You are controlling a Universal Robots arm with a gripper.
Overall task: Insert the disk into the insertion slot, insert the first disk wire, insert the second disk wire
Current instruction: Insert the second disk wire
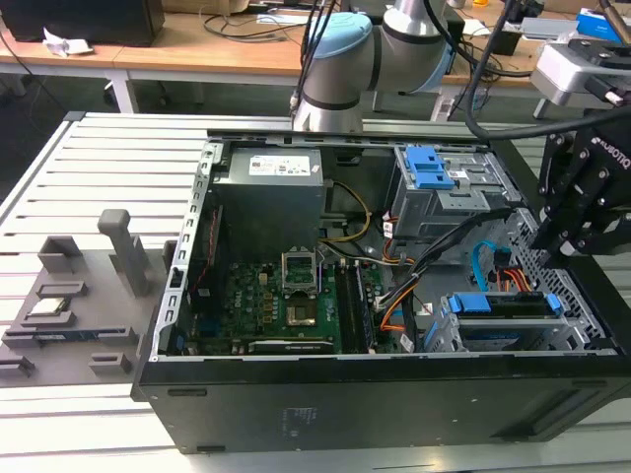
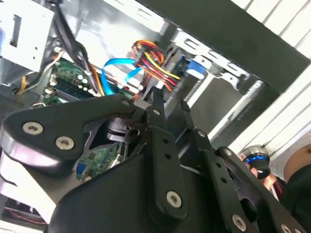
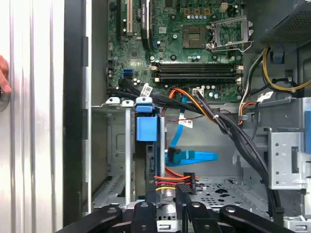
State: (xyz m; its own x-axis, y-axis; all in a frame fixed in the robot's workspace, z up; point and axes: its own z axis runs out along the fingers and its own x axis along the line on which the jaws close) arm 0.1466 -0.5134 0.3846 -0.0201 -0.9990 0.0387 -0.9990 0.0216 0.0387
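The disk (image 1: pixel 498 307), grey in a bright blue carrier, sits inside the insertion slot (image 1: pixel 442 333), a silver cage at the case's corner on the exterior view's right. In the first wrist view the disk's carrier (image 3: pixel 146 125) shows edge-on within the slot (image 3: pixel 115 145). A blue flat wire (image 3: pixel 193 156) ends at the disk's edge. My gripper (image 1: pixel 550 248) hangs over that corner. My gripper (image 3: pixel 166 193) is partly open and empty near the black plug (image 3: pixel 188 178) of a red, yellow and orange wire, right beside the disk. In the second wrist view the gripper (image 2: pixel 167 101) points toward that wire (image 2: pixel 151 57).
The open case holds a green motherboard (image 1: pixel 286 305), a power supply (image 1: pixel 271 182) and a taller grey bay with blue clips (image 1: pixel 434 169). Black cable bundles (image 3: pixel 238 141) cross beside the slot. A grey fixture (image 1: pixel 69 305) lies on the table. A hand (image 3: pixel 4 73) rests outside the case wall.
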